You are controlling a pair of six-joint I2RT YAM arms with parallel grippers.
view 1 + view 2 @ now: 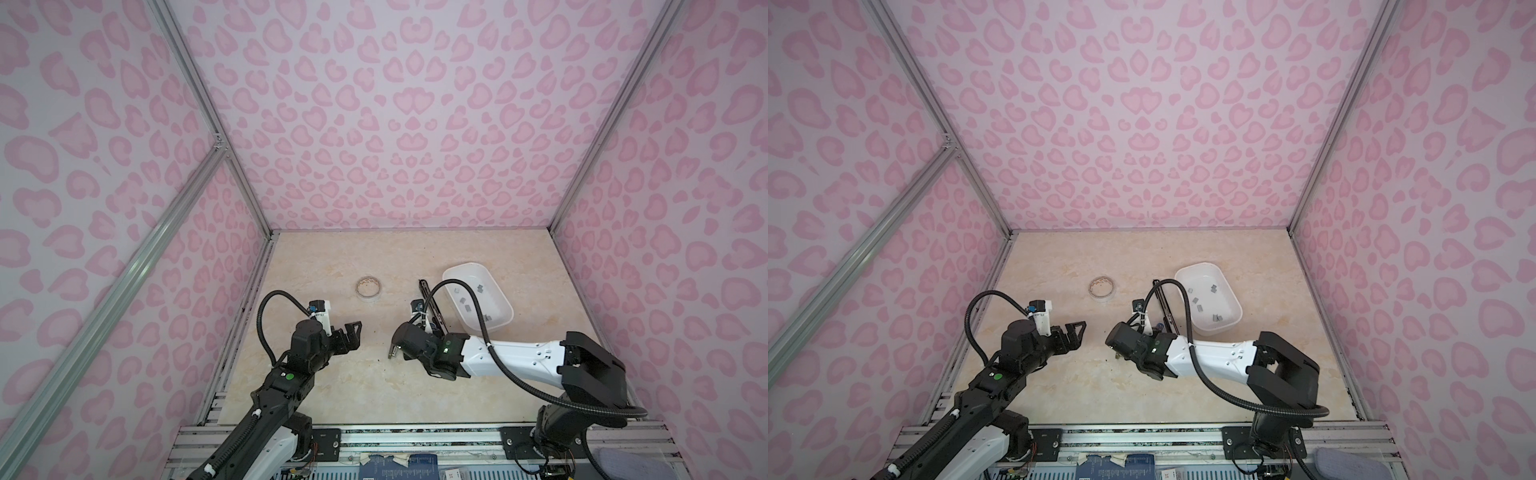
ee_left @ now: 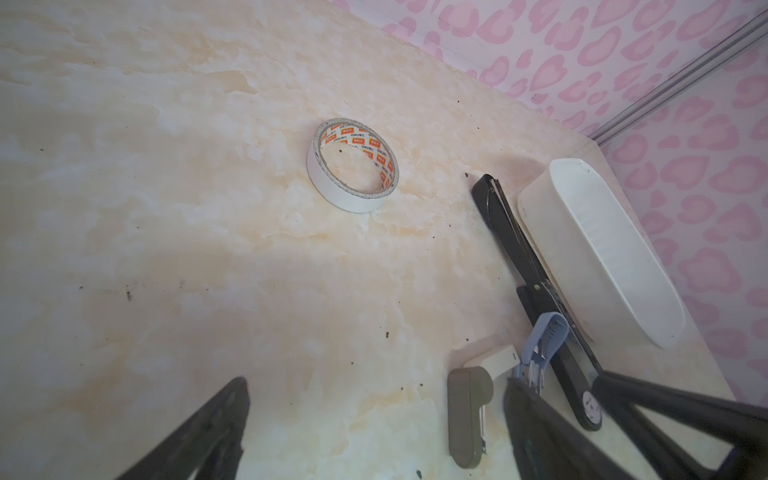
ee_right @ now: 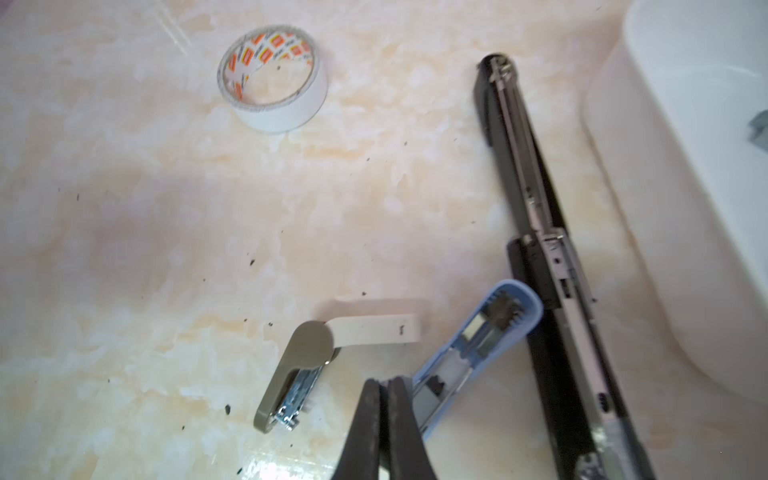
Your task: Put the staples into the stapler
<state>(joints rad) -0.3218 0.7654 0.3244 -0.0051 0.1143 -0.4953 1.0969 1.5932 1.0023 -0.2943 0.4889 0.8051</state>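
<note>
Staples loose in white tray by tabletop's right edge, well apart from both jaws, your right gripper pinched closed at blue stapler, your left gripper spread wide

The left arm is mostly black, with a green dot and a white shell near its base. The right arm is white with black joints and a green light. Ribbed black cables run along both. The left gripper has black triangular fingers.
</note>
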